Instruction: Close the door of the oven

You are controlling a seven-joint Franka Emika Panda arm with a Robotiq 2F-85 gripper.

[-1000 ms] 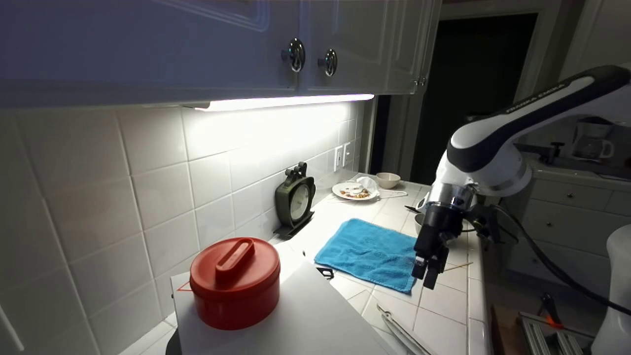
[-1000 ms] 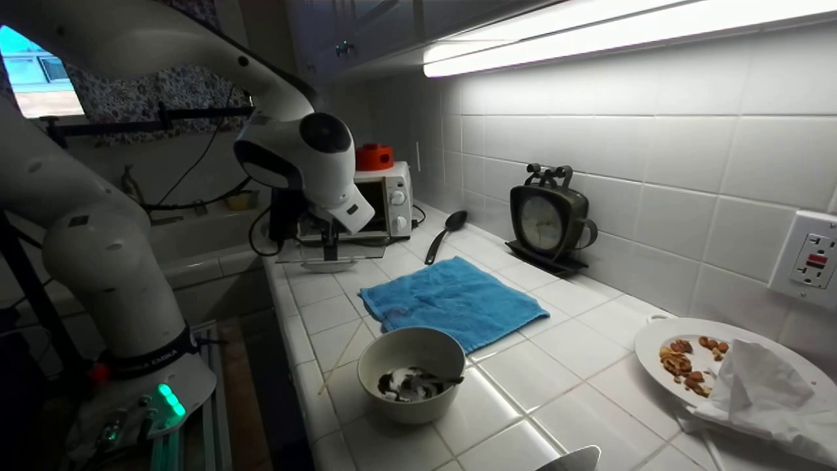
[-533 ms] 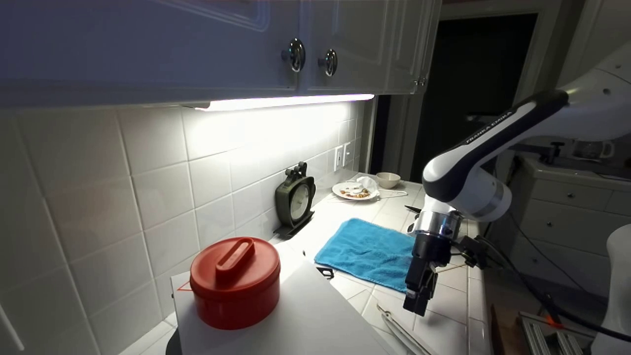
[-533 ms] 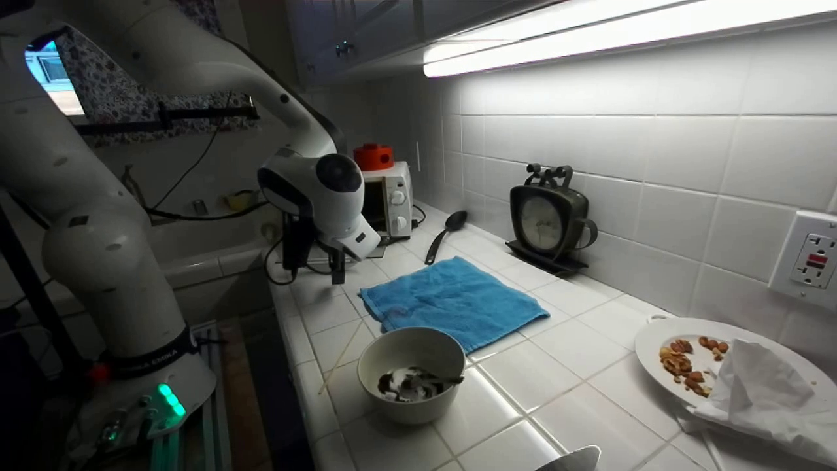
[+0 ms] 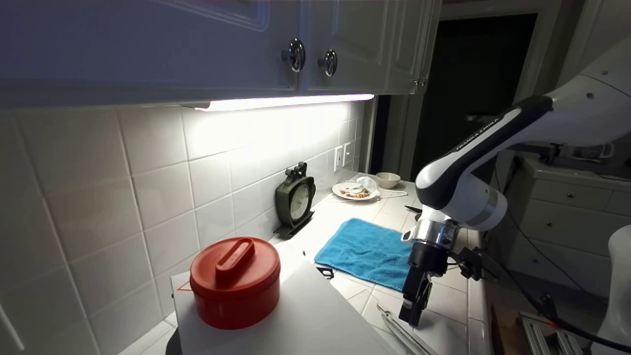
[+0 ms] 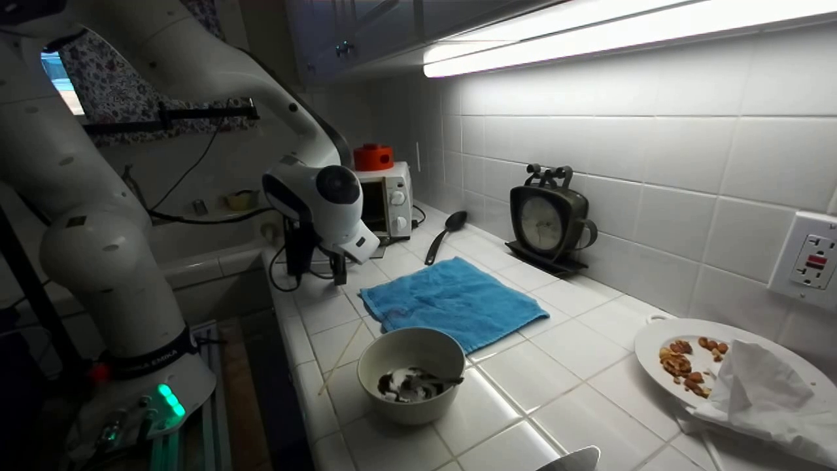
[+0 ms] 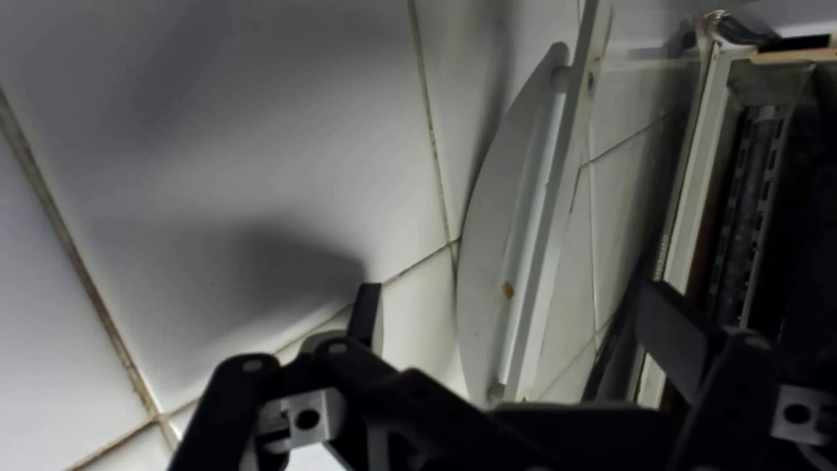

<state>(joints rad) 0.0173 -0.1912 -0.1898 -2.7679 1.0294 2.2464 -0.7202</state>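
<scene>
Clearly the gripper stands unclenched over the tabletop, fingers apart; in the wrist view the oven door lies lowered in front of the oven, its pale handle showing between the fingertips (whether they touch it, I cannot tell).

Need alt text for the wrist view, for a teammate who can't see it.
The toaster oven door is open, its curved handle framed in this view by the open gripper. The dark oven cavity shows at right; white countertop tiles fill much of the left.
</scene>
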